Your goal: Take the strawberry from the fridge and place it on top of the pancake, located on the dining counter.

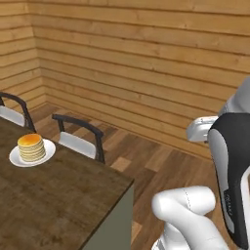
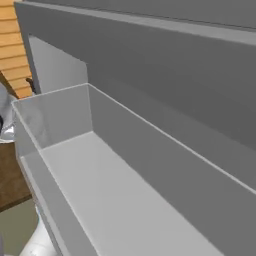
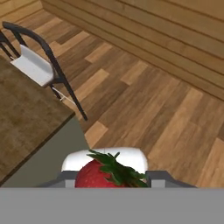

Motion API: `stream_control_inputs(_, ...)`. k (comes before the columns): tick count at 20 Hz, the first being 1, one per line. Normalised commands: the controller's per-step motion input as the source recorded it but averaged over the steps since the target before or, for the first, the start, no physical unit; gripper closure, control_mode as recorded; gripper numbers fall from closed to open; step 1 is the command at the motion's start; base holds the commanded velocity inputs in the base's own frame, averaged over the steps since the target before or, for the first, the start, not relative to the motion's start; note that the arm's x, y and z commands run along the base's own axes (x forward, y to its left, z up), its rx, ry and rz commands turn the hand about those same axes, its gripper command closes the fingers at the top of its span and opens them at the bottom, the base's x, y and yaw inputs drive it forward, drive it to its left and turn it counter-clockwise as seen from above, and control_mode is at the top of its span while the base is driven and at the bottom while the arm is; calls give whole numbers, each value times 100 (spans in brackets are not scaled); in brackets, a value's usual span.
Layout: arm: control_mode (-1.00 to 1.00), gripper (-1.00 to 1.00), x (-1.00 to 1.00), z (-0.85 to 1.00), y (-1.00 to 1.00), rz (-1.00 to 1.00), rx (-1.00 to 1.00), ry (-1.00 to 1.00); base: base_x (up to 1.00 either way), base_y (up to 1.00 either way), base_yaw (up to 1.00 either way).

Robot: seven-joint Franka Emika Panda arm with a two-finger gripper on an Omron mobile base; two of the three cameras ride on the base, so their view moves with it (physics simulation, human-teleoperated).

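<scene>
The strawberry [image 3: 108, 174] sits at the very bottom of the hand view, wedged between grey gripper parts, so the gripper looks closed on it, held clear of the floor [image 3: 148, 100] for carrying. Beyond it to the left lies the counter [image 1: 53, 205], its corner nearest. Farther left on the counter, in the left base view, the pancake [image 1: 31, 147] waits on its plate [image 1: 48, 147], with a chair [image 1: 79, 137] behind.
</scene>
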Motion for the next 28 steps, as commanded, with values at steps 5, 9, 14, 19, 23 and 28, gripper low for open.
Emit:
stream_control_inputs(5,100,100,0,0,0,0,0,0,36,-12,-5)
stream_control_inputs(9,100,100,0,0,0,0,0,0,-100,100,41)
stream_control_inputs(14,100,100,0,0,0,0,0,0,-79,97,67)
stream_control_inputs(19,100,100,0,0,0,0,0,0,-58,84,78)
stream_control_inputs(23,100,100,0,0,0,0,0,0,-27,87,83)
stream_control_inputs(28,100,100,0,0,0,0,0,0,-2,100,60)
